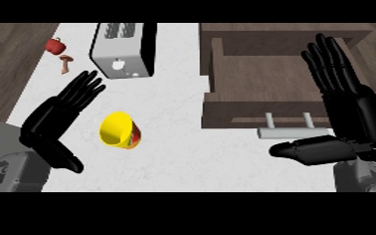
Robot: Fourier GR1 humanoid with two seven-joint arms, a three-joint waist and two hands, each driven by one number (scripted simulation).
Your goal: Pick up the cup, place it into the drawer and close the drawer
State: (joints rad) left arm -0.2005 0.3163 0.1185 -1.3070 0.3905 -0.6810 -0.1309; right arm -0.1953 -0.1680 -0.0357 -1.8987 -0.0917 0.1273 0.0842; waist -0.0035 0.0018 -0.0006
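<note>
Yellow cup (120,129) standing upright on the counter (183,149), left hand (55,117) open-fingered just beside it, right hand (341,99) spread, holding nothing, over the open drawer (249,79)

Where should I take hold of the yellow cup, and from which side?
The cup looks upright, with its mouth facing up toward the view, so its curved side wall is exposed. It is probably best to wrap round that wall just below the rim, coming from the left with the left hand, which is open beside it.
</note>
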